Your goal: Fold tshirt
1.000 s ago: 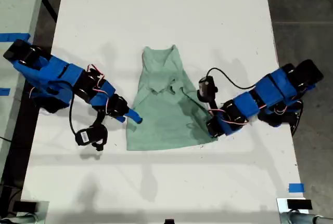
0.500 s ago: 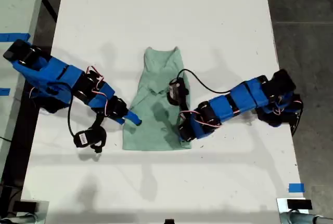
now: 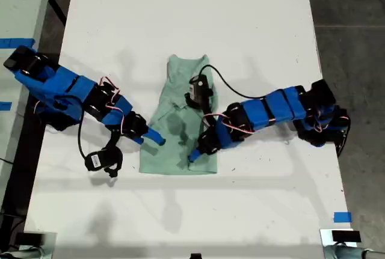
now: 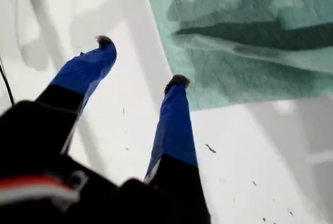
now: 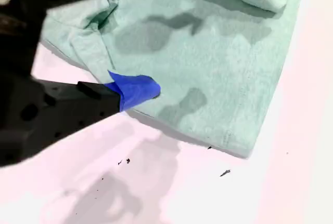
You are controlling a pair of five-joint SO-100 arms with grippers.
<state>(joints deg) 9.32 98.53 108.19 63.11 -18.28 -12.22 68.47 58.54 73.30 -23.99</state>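
The pale mint-green tshirt [image 3: 174, 133] lies on the white table, folded into a narrow strip with its neck toward the far end. My second gripper [image 3: 195, 152] reaches in from the exterior view's right and hovers low over the folded-over layer near the hem. In the second wrist view its fingers [image 5: 136, 90] stand wide apart, open [image 5: 166, 34], with the tshirt [image 5: 223, 68] lying between them. My first gripper [image 3: 155, 137] rests open [image 4: 140, 61] on the bare table at the tshirt's [image 4: 250, 63] edge on the exterior view's left, one fingertip [image 4: 178, 81] touching the cloth's border.
The white table [image 3: 180, 18] extends far beyond the shirt. A blue tape mark [image 3: 341, 217] sits near the exterior view's lower right corner. Dark floor borders the table on the exterior view's right, and a pale surface with blue tape [image 3: 15, 42] borders its left.
The second arm swept toward the exterior view's left, carrying the tshirt's side over onto itself, so the shirt is now narrower. The first arm barely moved.
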